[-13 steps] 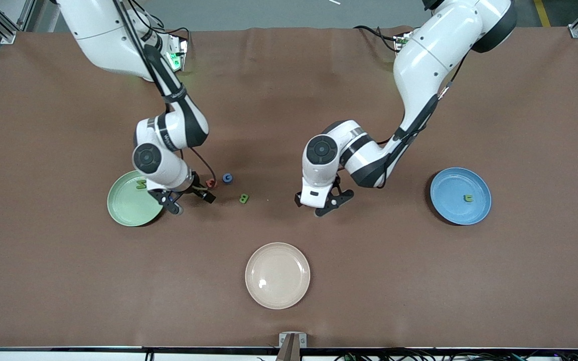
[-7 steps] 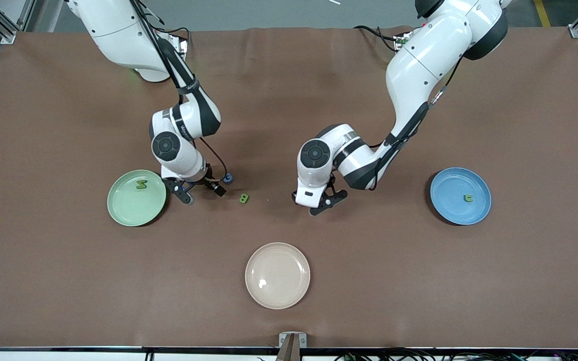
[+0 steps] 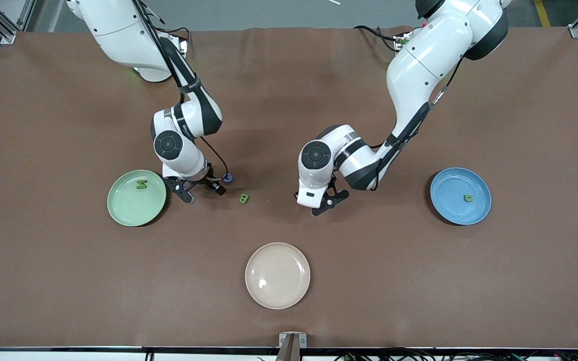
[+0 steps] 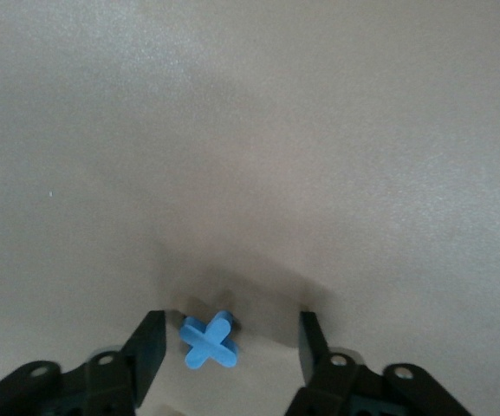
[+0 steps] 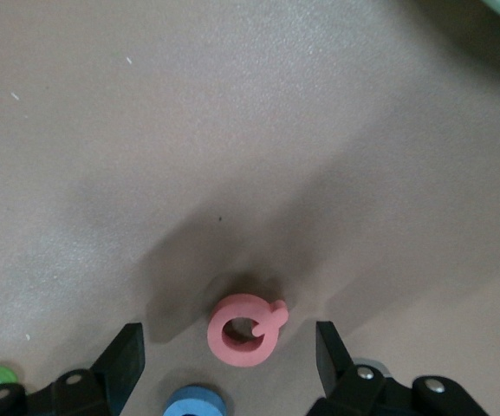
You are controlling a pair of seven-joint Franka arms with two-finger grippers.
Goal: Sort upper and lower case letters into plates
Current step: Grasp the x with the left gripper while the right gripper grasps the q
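Observation:
My right gripper (image 3: 202, 193) is low over the table beside the pale green plate (image 3: 118, 205), open, with the red Q (image 5: 243, 329) lying flat between its fingers and touching neither. The blue G (image 3: 227, 177) lies just beside it, and the green B (image 3: 244, 198) a little nearer the camera. A green M (image 3: 141, 184) rests in the pale green plate. My left gripper (image 4: 230, 342) is open over mid-table, straddling the blue plus-like t (image 4: 208, 340), which lies close to one finger. The blue plate (image 3: 447, 200) holds one small green letter (image 3: 467, 198).
A cream-white plate (image 3: 277, 296) stands near the table's front edge, midway between the two arms' ends. The blue plate is toward the left arm's end, the pale green one toward the right arm's end. Brown table cover lies all round.
The right gripper moved from the pale green plate's edge to over the red Q, which it now covers in the front view. Both grippers' fingers narrowed a little; the left hand barely shifted.

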